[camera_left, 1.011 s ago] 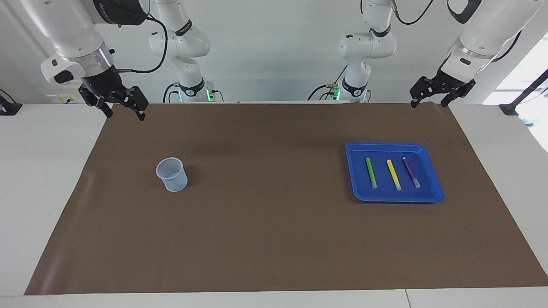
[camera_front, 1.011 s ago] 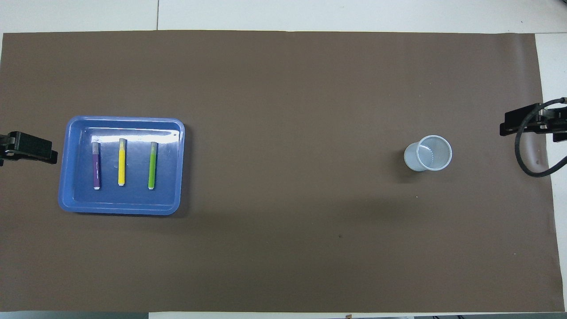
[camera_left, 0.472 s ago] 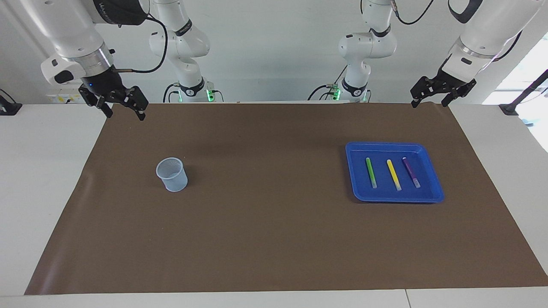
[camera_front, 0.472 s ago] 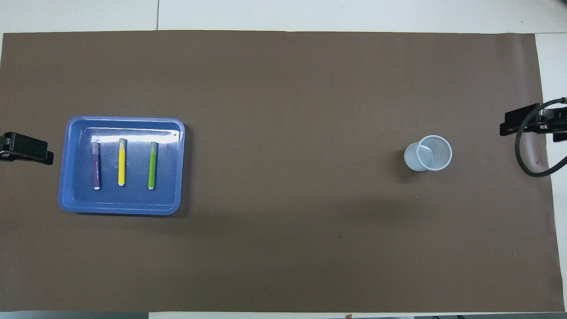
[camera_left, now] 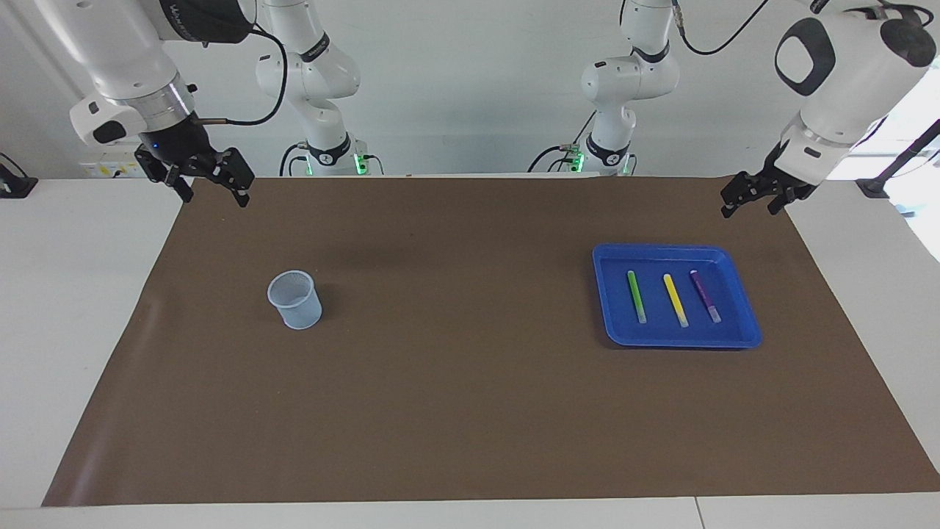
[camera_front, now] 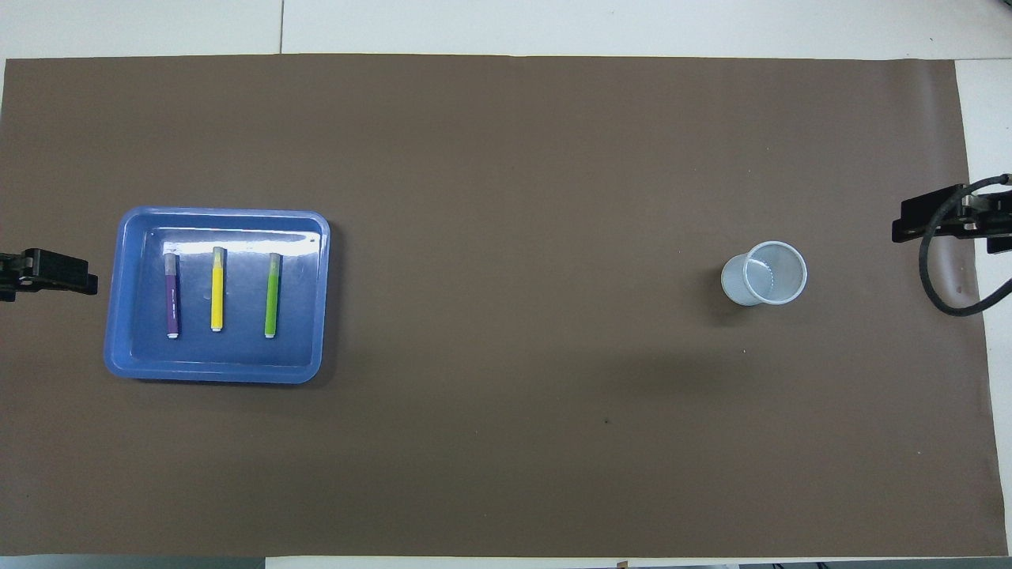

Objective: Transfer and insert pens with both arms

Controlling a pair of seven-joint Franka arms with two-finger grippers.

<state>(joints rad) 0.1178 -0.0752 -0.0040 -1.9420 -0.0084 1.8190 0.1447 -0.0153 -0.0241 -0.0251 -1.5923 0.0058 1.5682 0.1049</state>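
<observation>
- Facing view first: you see the brown mat (camera_left: 470, 382) covering most of the table, both pincers hanging above its edge nearest the robots, one at each end.
- The blue tray (camera_left: 742, 323) sits on the mat, below and just inward of the left gripper (camera_left: 755, 200); you can judge it was set there so this arm makes the pick-ups.
- The pale mesh cup (camera_left: 295, 300) stands upright on the mat, below and inward of the right gripper (camera_left: 213, 184), well apart from the tray; likely the target for insertion, which would explain a hand-over between arms.
- The three pens lie flat and parallel in the tray without touching: purple pen (camera_left: 705, 295) closest to the left gripper's end, yellow pen (camera_left: 675, 300) in the middle, green pen (camera_left: 636, 296) toward the cup. That spacing should leave you finger room on each.
- The left gripper is spread wide, holding nothing, touching nothing, over the mat's corner beside the tray.
- The right gripper is also spread wide and empty; that arm waits.
</observation>
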